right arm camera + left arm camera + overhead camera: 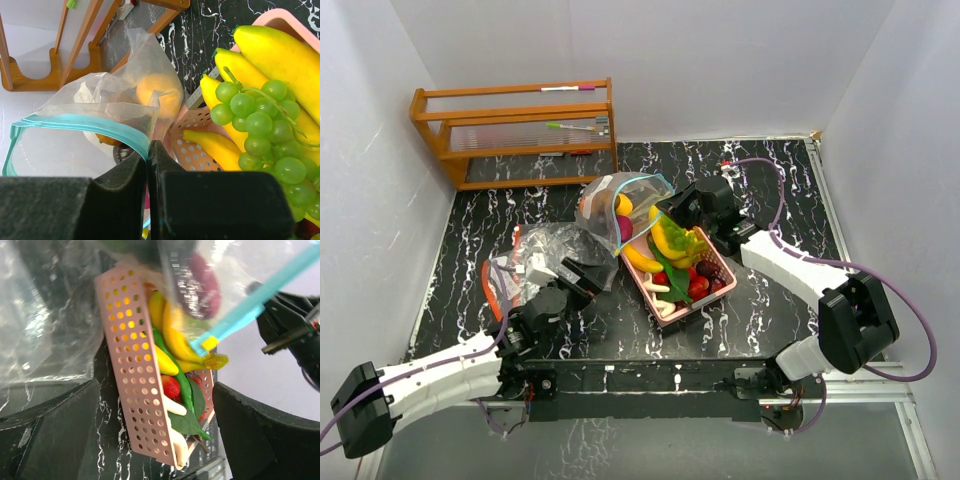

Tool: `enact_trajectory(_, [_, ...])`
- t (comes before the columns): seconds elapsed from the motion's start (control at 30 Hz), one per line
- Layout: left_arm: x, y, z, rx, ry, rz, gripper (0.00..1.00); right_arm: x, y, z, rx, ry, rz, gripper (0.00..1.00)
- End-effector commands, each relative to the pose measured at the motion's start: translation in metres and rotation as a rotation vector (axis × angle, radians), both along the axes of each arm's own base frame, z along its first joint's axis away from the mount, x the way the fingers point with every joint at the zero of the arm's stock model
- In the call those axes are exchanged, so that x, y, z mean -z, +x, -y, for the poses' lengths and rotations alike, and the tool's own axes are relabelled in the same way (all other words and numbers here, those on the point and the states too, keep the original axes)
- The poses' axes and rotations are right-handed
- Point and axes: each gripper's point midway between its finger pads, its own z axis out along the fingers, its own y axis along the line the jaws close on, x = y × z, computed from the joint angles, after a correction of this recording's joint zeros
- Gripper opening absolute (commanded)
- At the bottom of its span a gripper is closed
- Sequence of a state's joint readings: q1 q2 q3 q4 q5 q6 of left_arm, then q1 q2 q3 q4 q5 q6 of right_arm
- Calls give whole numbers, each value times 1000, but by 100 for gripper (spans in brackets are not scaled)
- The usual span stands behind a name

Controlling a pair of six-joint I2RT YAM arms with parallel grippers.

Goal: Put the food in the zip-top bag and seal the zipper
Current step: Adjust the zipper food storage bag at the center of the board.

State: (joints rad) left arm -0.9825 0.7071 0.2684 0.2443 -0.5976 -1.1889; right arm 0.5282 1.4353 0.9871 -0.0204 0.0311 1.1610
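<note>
**Right gripper clamped on bag rim; left gripper wide and empty**

The right gripper [148, 150] has its fingers pressed together on the blue zipper strip [80, 124] of the zip-top bag [605, 205], holding the mouth up. The left gripper [588, 274] stands spread wide, nothing between its fingers. Whether it brushes the crumpled clear bag [520, 265] beside it cannot be settled.

The right arm bends at the elbow on the right and reaches inward over the far end of the pink tray [132, 370]. The left arm lies low along the near edge, wrist facing the tray.

An orange [157, 92] and a dark red piece [202, 285] sit inside the held bag. The banana bunch [670, 240], green grapes [260, 130] and a strawberry [170, 386] lie in the tray, which touches the bag.

The table [770, 170] is black, white-veined. A wooden rack [515, 130] stands at the far left against white walls.
</note>
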Motion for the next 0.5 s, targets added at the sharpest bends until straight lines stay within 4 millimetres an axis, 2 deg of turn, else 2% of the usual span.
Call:
enact_trajectory(0.0, [3, 4, -5, -90, -302, -96, 95, -48, 8, 0, 16, 72, 112, 8])
enact_trajectory(0.2, [-2, 16, -11, -148, -470, -99, 96, -52, 6, 2, 24, 73, 122, 8])
enact_trajectory(0.3, [-14, 30, -6, -158, -535, -91, 94, -54, 6, 2, 21, 79, 124, 8])
enact_trajectory(0.47, [-14, 58, 1, -182, -633, -135, 89, -58, 5, 2, 19, 86, 129, 8])
